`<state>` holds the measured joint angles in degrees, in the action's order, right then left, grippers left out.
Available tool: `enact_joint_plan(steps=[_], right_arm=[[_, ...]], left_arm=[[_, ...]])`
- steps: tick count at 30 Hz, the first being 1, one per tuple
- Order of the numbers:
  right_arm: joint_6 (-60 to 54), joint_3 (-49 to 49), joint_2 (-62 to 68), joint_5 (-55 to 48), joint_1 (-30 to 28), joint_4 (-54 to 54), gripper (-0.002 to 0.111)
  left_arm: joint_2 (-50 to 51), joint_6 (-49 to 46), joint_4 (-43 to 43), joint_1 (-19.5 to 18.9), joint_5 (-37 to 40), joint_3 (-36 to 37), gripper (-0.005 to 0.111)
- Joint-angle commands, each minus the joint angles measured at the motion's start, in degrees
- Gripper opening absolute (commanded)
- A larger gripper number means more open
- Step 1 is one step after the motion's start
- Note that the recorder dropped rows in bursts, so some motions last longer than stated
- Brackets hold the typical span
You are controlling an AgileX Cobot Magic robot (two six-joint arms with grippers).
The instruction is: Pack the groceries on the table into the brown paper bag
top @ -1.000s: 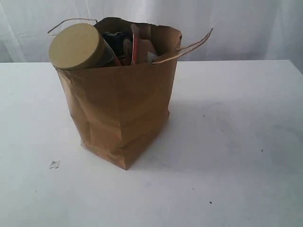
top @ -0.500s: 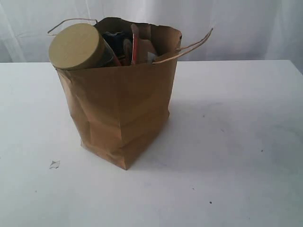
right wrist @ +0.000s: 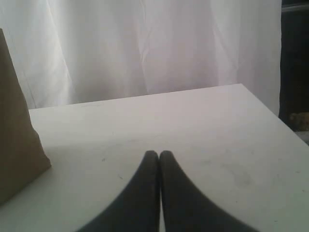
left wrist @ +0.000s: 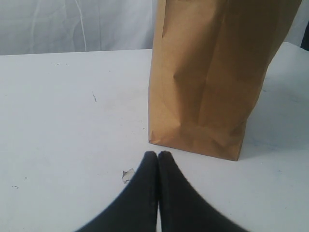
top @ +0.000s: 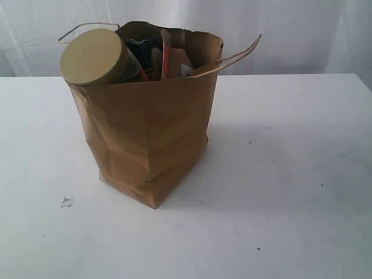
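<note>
The left tool (left wrist: 158, 154) and the right tool (right wrist: 158, 153) both have their dark jaws pressed together, holding nothing.

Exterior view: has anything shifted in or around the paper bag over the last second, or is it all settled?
Nothing visibly changed. The brown paper bag stands on the same spot of the table, the tan-lidded clear jar pokes out of its top at the same tilt, and the small scrap lies where it was.
</note>
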<state>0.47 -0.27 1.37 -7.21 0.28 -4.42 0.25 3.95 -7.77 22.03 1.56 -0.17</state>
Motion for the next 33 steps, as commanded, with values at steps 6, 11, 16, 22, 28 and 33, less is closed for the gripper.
enact_joint_plan(steps=[6,11,16,22,28,33], right_arm=[[-0.5,0.3,-0.2,0.2,-0.3,0.2,0.000],[-0.5,0.3,-0.2,0.2,-0.3,0.2,0.000],[-0.5,0.3,-0.2,0.3,-0.3,0.2,0.000],[-0.5,0.3,-0.2,2.0,-0.3,0.4,0.000],[-0.8,0.3,-0.2,2.0,-0.3,0.4,0.000],[-0.8,0.3,-0.2,2.0,-0.3,0.4,0.000]], left_arm=[[-0.2,0.1,0.0,-0.1,0.0,0.2,0.000],[-0.2,0.1,0.0,-0.1,0.0,0.2,0.000],[-0.2,0.1,0.0,-0.1,0.0,0.2,0.000],[-0.2,0.1,0.0,-0.1,0.0,0.2,0.000],[-0.2,0.1,0.0,-0.1,0.0,0.2,0.000],[-0.2,0.1,0.0,-0.1,0.0,0.2,0.000]])
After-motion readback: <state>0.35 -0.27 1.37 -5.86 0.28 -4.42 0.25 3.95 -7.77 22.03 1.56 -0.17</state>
